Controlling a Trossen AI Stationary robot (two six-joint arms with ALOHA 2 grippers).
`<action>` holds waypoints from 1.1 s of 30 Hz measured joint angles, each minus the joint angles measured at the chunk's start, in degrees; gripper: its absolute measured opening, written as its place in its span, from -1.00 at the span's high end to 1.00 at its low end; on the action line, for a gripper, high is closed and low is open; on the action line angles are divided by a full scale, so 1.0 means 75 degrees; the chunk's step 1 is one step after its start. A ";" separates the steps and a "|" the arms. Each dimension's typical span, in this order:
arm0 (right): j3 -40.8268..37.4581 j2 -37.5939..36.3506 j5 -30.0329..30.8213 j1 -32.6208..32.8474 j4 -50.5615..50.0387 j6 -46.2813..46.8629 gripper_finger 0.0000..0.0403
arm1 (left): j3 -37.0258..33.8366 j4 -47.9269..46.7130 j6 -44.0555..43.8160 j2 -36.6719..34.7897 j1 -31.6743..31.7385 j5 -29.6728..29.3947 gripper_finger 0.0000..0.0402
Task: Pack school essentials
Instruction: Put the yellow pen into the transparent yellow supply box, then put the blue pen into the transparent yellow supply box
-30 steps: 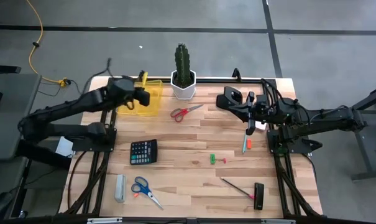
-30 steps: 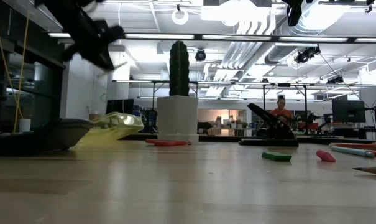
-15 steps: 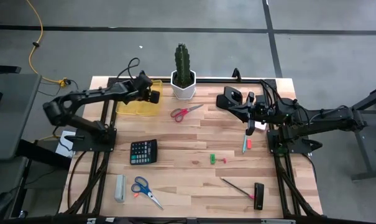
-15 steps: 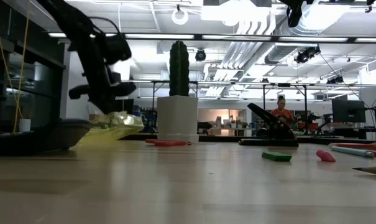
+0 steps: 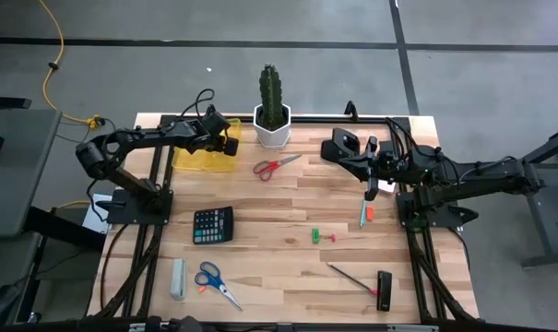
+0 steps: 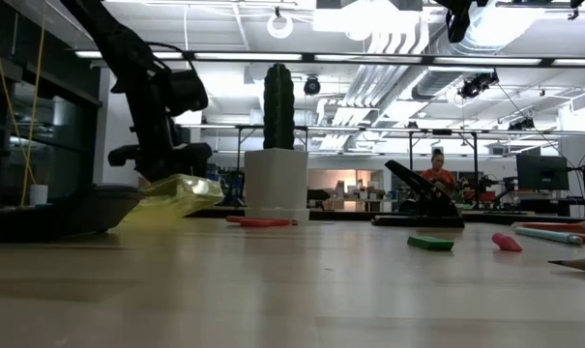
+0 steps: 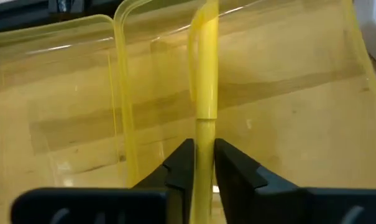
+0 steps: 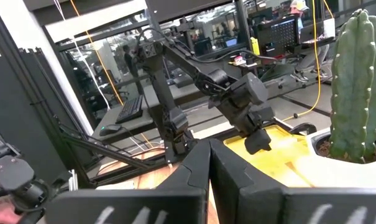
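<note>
My left gripper (image 5: 225, 140) hangs low over the clear yellow tray (image 5: 203, 157) at the table's far left, shut on a yellow pen (image 7: 205, 93). My right gripper (image 5: 328, 148) waits high at the far right of the table, shut on nothing (image 8: 209, 158). Red-handled scissors (image 5: 277, 166) lie near the cactus pot. Blue-handled scissors (image 5: 216, 282) lie at the near left. A teal/red pen (image 5: 363, 210), a green piece (image 5: 315, 236), a thin dark stick (image 5: 348, 276) and a small white block (image 5: 386, 187) lie on the right half. My left gripper pinches the yellow pen's barrel (image 7: 204, 146) between its two fingers. The pen runs along the fingers and sticks out ahead of them over the tray's floor (image 7: 287, 124). Whether its far end touches the tray, I cannot tell.
A potted cactus (image 5: 272, 111) stands at the far edge beside the tray. A black calculator (image 5: 212, 224) and a pale grey bar (image 5: 178, 278) lie on the left half, and a black object (image 5: 384, 289) at the near right. Bare wood shows in the middle.
My left gripper has come down from well above the table toward the yellow tray, shifting slightly toward the cactus, with the yellow pen still between its fingers. It now sits just above the tray.
</note>
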 joint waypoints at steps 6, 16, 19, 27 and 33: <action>0.0000 0.0000 0.0000 0.0000 0.0000 0.0001 1.00 | 0.0000 0.0011 0.0206 -0.0330 0.0000 0.0047 0.38; 0.0000 -0.0003 0.0000 0.0000 0.0003 -0.0055 1.00 | 0.0716 0.0243 0.0536 -0.2160 -0.0192 0.1741 0.09; 0.0000 -0.0003 0.0000 0.0000 0.0003 -0.0073 1.00 | 0.0659 0.1246 0.0508 -0.3164 -0.0765 0.2078 0.09; 0.0000 -0.0003 0.0003 0.0000 0.0003 -0.0076 1.00 | -0.0371 0.4738 0.1418 -0.5095 -0.3634 0.2130 0.12; 0.0000 -0.0003 0.0001 0.0000 0.0003 -0.0064 1.00 | -0.0905 0.6055 0.1742 -0.5437 -0.5056 0.1931 0.12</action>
